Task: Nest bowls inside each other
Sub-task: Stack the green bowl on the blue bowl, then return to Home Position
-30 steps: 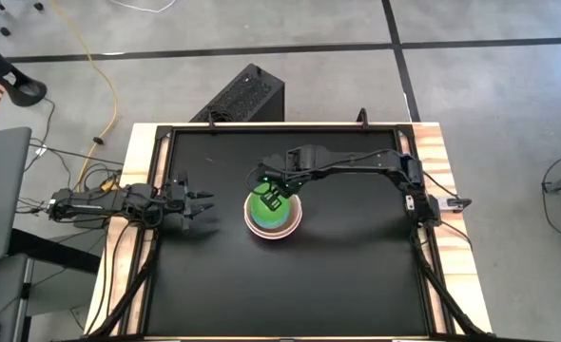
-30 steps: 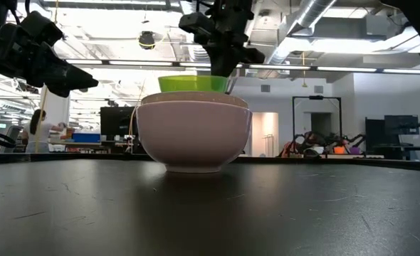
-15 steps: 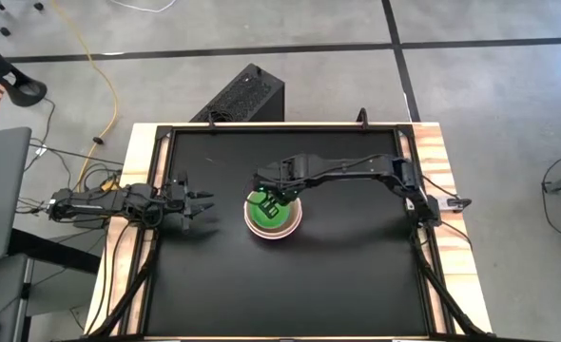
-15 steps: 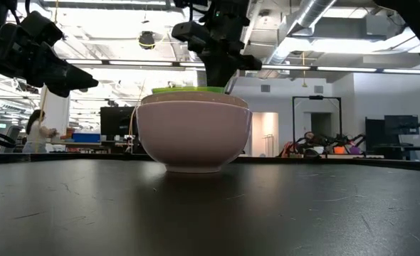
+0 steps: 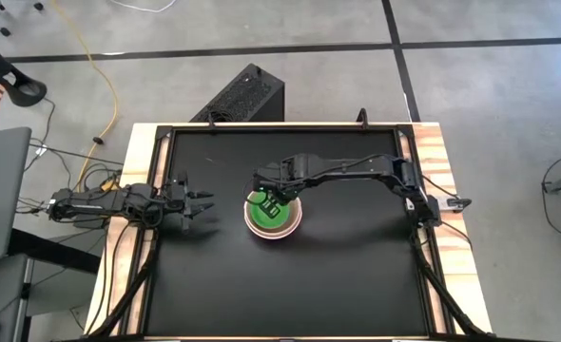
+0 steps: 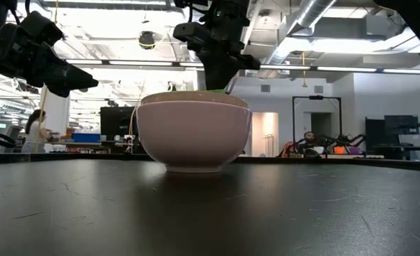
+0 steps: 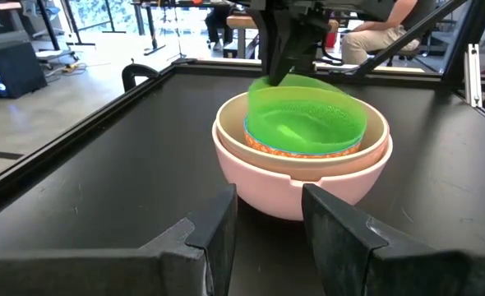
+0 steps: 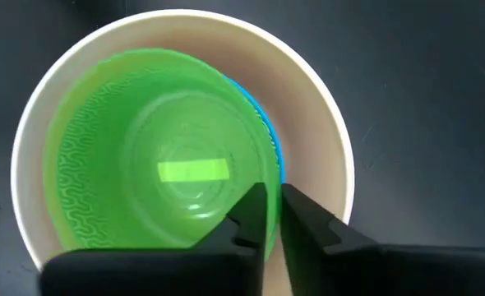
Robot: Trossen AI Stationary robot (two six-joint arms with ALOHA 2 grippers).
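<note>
The nested bowls stand mid-table on the outer pink bowl's (image 6: 193, 131) base. Inside it sit a beige bowl (image 8: 316, 123), a blue bowl, of which only a rim sliver (image 8: 269, 136) shows, and the green bowl (image 8: 160, 173) innermost, a little tilted. My right gripper (image 8: 274, 215) points steeply down over the stack. Its fingers stand a narrow gap apart on either side of the green bowl's rim. My left gripper (image 5: 204, 205) hangs open above the table to the left of the stack, pointing at it. My right gripper has one finger (image 8: 251, 215) inside and one finger (image 8: 302, 218) outside the green bowl's rim (image 8: 269, 182), coming from above. I cannot tell whether either finger touches the rim. The green bowl rests in the stack.
A raised black frame (image 5: 157, 190) runs around the dark tabletop, with free room on every side of the stack. A black box (image 5: 247, 93) stands on the floor beyond the far edge. People show in the room behind (image 6: 35, 128).
My right gripper has come down a little over the stack with the green bowl. The bowl's rim stood well above the stack's rim a second ago. It has sunk in and now barely shows above it in the low view.
</note>
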